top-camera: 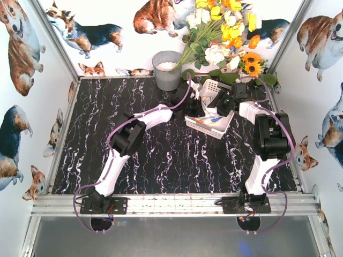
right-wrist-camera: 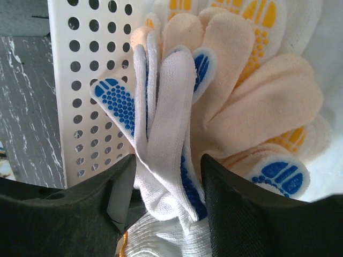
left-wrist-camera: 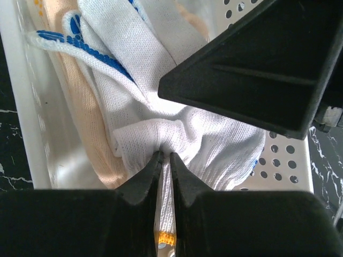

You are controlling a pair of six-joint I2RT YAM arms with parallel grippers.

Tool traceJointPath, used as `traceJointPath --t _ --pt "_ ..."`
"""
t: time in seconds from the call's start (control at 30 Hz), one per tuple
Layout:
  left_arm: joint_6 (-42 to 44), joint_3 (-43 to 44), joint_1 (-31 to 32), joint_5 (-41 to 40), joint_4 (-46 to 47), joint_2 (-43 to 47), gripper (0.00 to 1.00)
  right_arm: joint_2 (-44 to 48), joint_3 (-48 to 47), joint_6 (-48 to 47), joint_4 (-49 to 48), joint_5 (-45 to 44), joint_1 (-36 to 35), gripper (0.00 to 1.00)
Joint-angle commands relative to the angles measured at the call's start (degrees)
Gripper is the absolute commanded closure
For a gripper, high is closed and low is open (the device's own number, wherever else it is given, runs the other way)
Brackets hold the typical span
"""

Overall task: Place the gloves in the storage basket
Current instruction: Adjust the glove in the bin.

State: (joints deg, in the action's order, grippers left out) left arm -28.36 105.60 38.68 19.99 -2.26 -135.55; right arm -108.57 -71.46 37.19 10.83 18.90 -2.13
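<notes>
Inside the storage basket our left fingers pinch a white glove, right fingers half-spread astride a blue-dotted glove, grip unclear; we'd close the right fingers next.

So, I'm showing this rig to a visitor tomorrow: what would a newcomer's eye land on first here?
The eye goes to the bright bouquet at the table's far edge and the white storage basket just in front of it. In the wrist views, the left gripper is shut on a fold of white glove, while the right gripper's jaws stand apart around a blue-dotted glove.
</notes>
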Motion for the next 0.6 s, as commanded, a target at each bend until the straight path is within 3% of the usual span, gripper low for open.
traceJointPath --t 0.0,0.27,0.57 --pt "2.54 1.35 0.25 -1.82 -3.17 -2.22 0.96 -1.58 -2.62 0.41 -6.97 3.91 0.37 0.48" --pt "4.30 3.48 0.23 -2.32 -5.68 -3.63 0.98 -4.44 -3.15 -0.60 -11.67 8.02 0.46 0.59" --pt "4.97 3.56 0.26 -1.89 -6.67 -3.93 0.99 -6.74 -3.61 -3.39 -17.36 11.74 0.64 0.55"
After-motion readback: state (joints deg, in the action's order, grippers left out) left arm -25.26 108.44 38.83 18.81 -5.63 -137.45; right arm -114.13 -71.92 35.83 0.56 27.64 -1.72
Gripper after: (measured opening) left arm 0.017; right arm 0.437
